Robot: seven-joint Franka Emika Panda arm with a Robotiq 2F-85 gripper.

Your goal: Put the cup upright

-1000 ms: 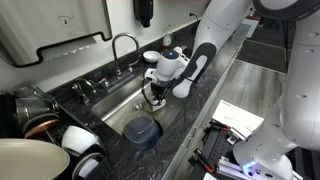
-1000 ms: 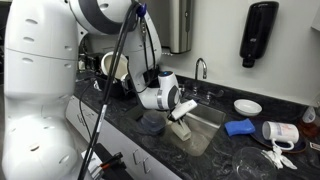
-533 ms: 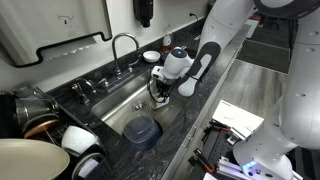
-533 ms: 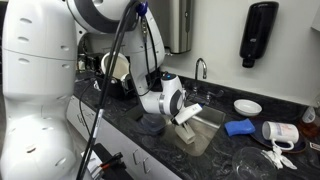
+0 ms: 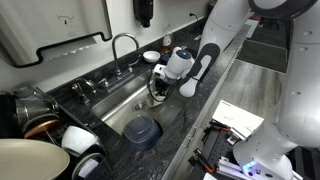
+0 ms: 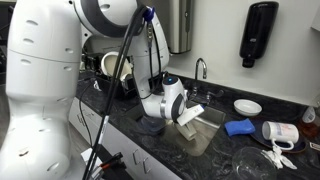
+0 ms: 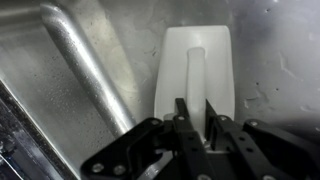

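Observation:
In the wrist view the cream-white cup [image 7: 195, 60] stretches away from my gripper [image 7: 197, 118] over the steel sink floor. The two dark fingers [image 7: 183, 115] are shut on the cup's handle. In both exterior views the gripper [image 5: 158, 92] [image 6: 152, 112] hangs low in the sink basin below the white wrist. The second exterior view shows the cup tilted under my fingers, but I cannot tell whether it is lifted.
A dark blue-grey bowl [image 5: 142, 130] [image 6: 150, 123] lies in the sink just beside the gripper. The faucet [image 5: 125, 45] arches over the basin's far side, with a shallow white bowl [image 5: 150, 56] beyond. Stacked dishes [image 5: 40, 120] crowd one counter end. The sink basin's shiny rounded edge slants past the cup.
The wrist has shifted a little up and away from the dark bowl, with the gripper still shut on the cup.

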